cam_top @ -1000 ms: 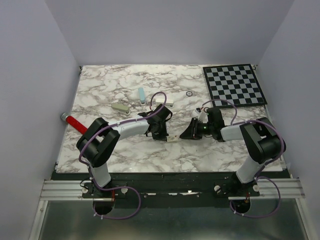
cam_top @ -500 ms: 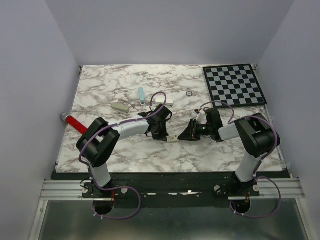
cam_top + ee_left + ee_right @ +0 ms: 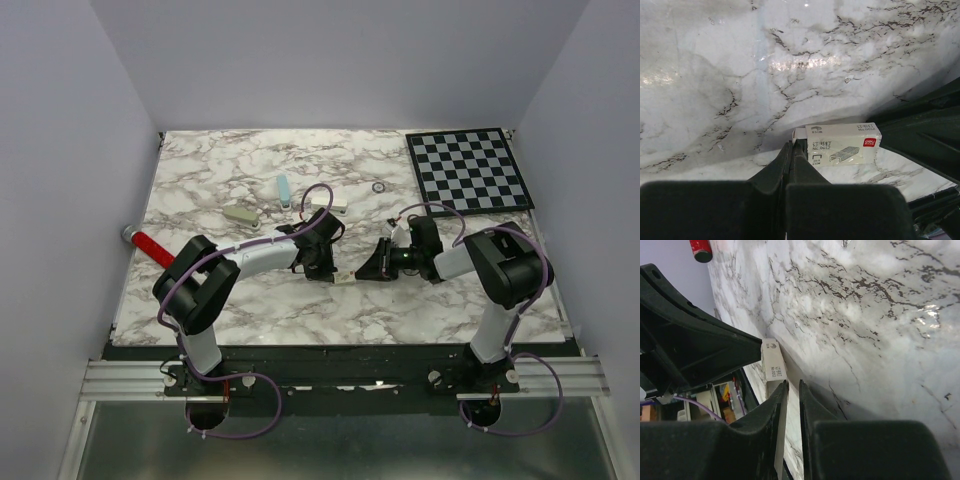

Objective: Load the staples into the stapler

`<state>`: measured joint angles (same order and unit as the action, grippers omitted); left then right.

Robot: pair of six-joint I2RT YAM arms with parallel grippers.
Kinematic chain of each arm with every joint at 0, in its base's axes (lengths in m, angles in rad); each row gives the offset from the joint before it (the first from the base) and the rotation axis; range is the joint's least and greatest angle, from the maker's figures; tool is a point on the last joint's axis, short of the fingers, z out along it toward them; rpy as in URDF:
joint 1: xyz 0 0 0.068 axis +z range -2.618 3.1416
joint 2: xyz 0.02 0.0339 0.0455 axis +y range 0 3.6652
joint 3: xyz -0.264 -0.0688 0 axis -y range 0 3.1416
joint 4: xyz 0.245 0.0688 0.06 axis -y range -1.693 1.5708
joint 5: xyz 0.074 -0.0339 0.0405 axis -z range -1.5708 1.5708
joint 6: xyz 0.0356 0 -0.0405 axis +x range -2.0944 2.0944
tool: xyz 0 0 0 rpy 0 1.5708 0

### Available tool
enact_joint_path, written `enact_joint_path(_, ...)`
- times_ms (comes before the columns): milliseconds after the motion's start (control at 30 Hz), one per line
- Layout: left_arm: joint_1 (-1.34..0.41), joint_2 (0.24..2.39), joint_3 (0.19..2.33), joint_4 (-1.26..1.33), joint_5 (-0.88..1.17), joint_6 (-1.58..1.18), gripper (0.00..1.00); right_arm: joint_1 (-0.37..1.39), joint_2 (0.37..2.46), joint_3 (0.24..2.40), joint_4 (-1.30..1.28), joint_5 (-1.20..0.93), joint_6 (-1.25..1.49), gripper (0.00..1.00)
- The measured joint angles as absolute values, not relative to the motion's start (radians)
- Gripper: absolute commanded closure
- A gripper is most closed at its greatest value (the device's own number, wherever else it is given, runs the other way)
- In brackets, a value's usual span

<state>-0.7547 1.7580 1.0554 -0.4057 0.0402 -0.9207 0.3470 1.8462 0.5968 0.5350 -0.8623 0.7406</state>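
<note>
Small white box (image 3: 842,145), touching left gripper (image 3: 791,148) tips

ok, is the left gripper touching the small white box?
Touching. In the left wrist view the left gripper, its tips pressed together, meets the left end of the small white box, with no marble showing between them.

Our marble bench (image 3: 200,170) carries a checkerboard (image 3: 468,168), ring (image 3: 378,187), blue bar (image 3: 283,189), white block (image 3: 329,203), grey bar (image 3: 241,215), red pen (image 3: 152,247) and box (image 3: 344,279).
</note>
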Motion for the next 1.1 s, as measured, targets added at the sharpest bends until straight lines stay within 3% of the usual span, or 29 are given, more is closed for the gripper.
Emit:
enact_joint_path(267,-0.755,1.758,1.055,-0.405,0.04,-0.921,1.0,0.348,1.857,0.597,0.567,-0.88,0.76,0.97)
enact_joint_path(1100,-0.745,1.72,1.032,-0.411,0.037,-0.906,1.0,0.341,1.859,0.572,0.627,-0.907,0.784,0.99)
